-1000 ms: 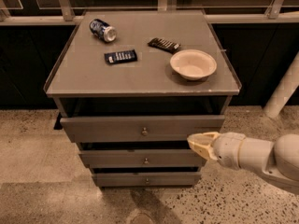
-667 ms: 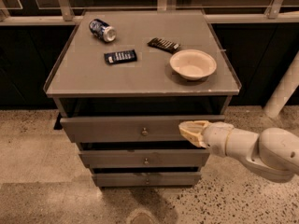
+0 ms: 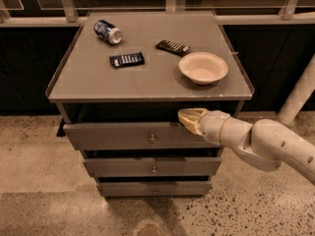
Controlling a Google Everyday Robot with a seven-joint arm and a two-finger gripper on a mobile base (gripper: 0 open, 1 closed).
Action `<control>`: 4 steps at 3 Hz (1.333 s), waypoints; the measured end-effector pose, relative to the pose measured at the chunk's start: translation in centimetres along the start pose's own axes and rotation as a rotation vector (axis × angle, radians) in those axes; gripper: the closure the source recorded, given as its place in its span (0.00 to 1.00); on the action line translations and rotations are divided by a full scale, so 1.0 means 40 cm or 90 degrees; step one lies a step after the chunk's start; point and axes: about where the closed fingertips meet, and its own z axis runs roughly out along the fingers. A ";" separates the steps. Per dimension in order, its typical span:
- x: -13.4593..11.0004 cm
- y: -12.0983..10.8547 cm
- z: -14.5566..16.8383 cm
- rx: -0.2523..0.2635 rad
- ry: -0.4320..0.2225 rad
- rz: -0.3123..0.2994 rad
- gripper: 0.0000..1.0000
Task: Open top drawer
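Viewed from above and in front: a grey bench [image 3: 147,82] with a flat matte top and a thin raised lip, on a speckled, polished stone floor [image 3: 39,171]. Dark wall panels behind, crossed by a pale rail [image 3: 44,20]; a white post [image 3: 300,95] at the right edge, cut off at the top.

On the bench: a blue-and-white drinks can [image 3: 108,32] lying on its side at back left; a dark flat packet [image 3: 127,59] near it; a second dark packet [image 3: 173,46] further back; a round cream bowl [image 3: 203,68] at right.

Under the bench top, the top drawer [image 3: 113,135]: wide grey front, small round metal knob [image 3: 152,138] at centre, black gap above. Two narrower lower drawers [image 3: 152,167] beneath.

Smooth white arm [image 3: 266,144] reaching in from the right, cut off by the edge. Yellowish hand [image 3: 188,118] at the drawer's upper right edge, right of the knob. Open or closed: closed. Touching the drawer or just in front of it: unclear.
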 end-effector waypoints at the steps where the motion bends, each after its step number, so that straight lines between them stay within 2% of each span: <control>1: -0.002 -0.005 0.002 0.003 0.000 -0.001 1.00; 2: 0.009 -0.002 0.008 0.000 0.011 0.000 1.00; 4: 0.080 -0.049 0.063 0.018 0.047 -0.007 1.00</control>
